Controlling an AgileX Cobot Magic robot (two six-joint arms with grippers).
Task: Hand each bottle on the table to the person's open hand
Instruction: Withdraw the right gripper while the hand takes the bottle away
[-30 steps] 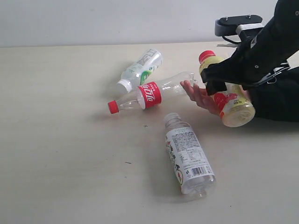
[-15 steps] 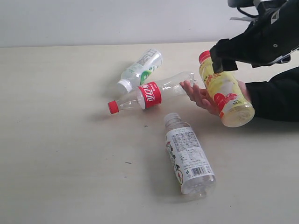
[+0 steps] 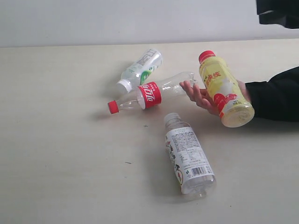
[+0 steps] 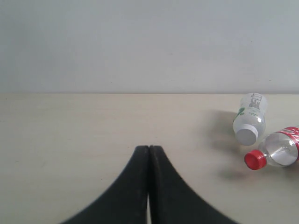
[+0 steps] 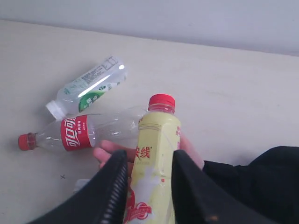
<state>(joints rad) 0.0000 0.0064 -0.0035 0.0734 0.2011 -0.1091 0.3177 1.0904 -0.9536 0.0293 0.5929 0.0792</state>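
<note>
Yellow bottle (image 3: 224,88) lies across person's open hand (image 3: 198,95), right side of bench (image 3: 60,154). Right tool (image 5: 149,156) above it, jaws partly open, gripping nothing. Left tool (image 4: 149,148) fingers pressed together, empty. Red-label bottle (image 3: 147,94), green-white bottle (image 3: 140,69), barcode bottle (image 3: 188,157) lie on bench

Bright, even, diffuse light fills all three views; the white-labelled bottle (image 3: 189,161) throws only a faint, soft-edged shadow on the pale table (image 3: 70,163). A white glint streaks the green-white labelled bottle (image 5: 88,87). Nearest the lens, the left claw (image 4: 149,156) and right claw (image 5: 148,158) look dark and blurred.
</note>
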